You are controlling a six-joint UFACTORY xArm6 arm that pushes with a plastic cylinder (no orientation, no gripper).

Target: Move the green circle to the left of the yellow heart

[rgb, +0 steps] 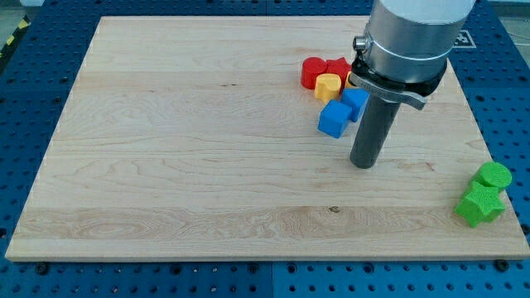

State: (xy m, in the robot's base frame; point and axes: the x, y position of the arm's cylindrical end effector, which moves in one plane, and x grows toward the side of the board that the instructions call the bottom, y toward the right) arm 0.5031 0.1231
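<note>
The green circle [494, 175] lies near the board's right edge, low in the view, touching a green star-shaped block [479, 204] just below it. The yellow heart [329, 85] sits in a cluster at the view's upper middle right, between a red round block [312, 71] and a red block [337, 67]. My tip [363, 164] rests on the board below that cluster, right of a blue cube [334, 119], and well to the left of the green circle.
A second blue block [357, 103] sits partly behind the rod, beside the blue cube. The arm's grey body [410, 41] hangs over the board's upper right. The wooden board [182, 165] lies on a blue perforated table.
</note>
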